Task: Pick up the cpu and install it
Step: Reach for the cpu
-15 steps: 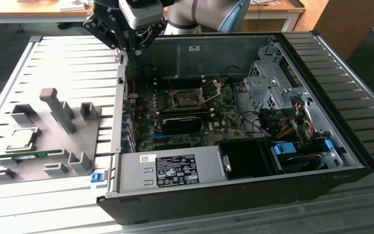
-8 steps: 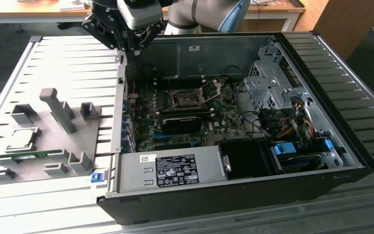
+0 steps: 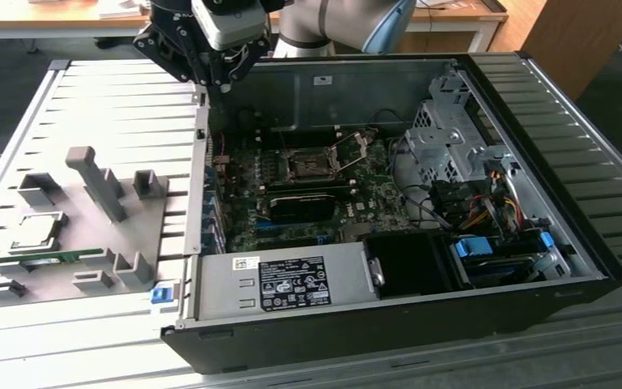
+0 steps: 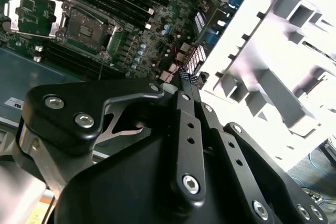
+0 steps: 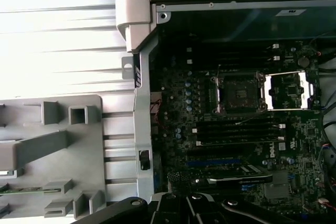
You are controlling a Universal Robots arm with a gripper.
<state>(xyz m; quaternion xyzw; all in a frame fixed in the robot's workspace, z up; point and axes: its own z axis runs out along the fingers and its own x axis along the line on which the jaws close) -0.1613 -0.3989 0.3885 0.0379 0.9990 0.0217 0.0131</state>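
Observation:
The cpu [image 3: 32, 229], a small square chip with a shiny silver top, lies in a holder on the grey fixture plate [image 3: 95, 243] at the exterior view's left. My gripper [image 3: 216, 81] hangs high over the far left corner of the open computer case [image 3: 398, 324], well away from the cpu. Its black fingers [image 4: 184, 98] lie together with nothing between them, and the gripper [image 4: 185, 74] points down at the case's edge. The empty cpu socket [image 3: 308, 166] [image 4: 86, 27] [image 5: 239, 93] sits on the motherboard with its metal load plate [image 3: 359, 146] [image 5: 287, 90] swung up.
A green memory stick [image 3: 46, 259] lies on the fixture plate near the cpu, among tall grey blocks [image 3: 100, 182]. Inside the case are the power supply [image 3: 284, 284], a drive cage [image 3: 446, 138] and loose cables [image 3: 484, 207]. The case's side wall [image 5: 142, 108] separates plate and motherboard.

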